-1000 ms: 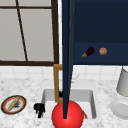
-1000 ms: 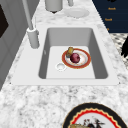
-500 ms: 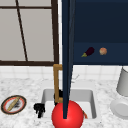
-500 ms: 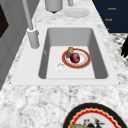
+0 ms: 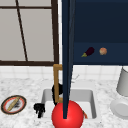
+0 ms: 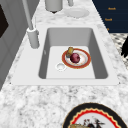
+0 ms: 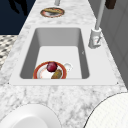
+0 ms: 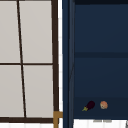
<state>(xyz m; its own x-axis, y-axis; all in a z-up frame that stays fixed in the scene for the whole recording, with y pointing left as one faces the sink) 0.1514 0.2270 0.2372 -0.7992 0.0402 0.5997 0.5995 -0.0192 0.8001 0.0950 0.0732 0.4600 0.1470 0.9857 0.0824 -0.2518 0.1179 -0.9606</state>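
Note:
My left hand (image 5: pixel 39 109) hangs at the sink's front left corner with its fingers loose and pointing down, holding nothing; it is also at the top left of the right side view (image 7: pixel 18 6), out in front of the counter. My right hand (image 5: pixel 56 91) hovers over the left part of the sink (image 5: pixel 91 100), half hidden by the edge of the open cabinet door (image 5: pixel 67 57). A hand (image 6: pixel 125 47) shows at the right edge of the left side view. In the sink lies an orange-rimmed plate (image 6: pixel 85 62) with a dark red round fruit (image 6: pixel 75 57) and a brown piece (image 6: pixel 70 50).
The open blue cabinet holds an eggplant (image 5: pixel 88 52) and a peach-coloured ball (image 5: pixel 103 51). A patterned plate (image 5: pixel 13 104) sits on the left counter, a white plate (image 5: pixel 120 108) and a grey canister (image 5: pixel 123 82) on the right. The faucet (image 6: pixel 31 25) stands behind the sink. A red sphere (image 5: pixel 67 115) fronts the sink.

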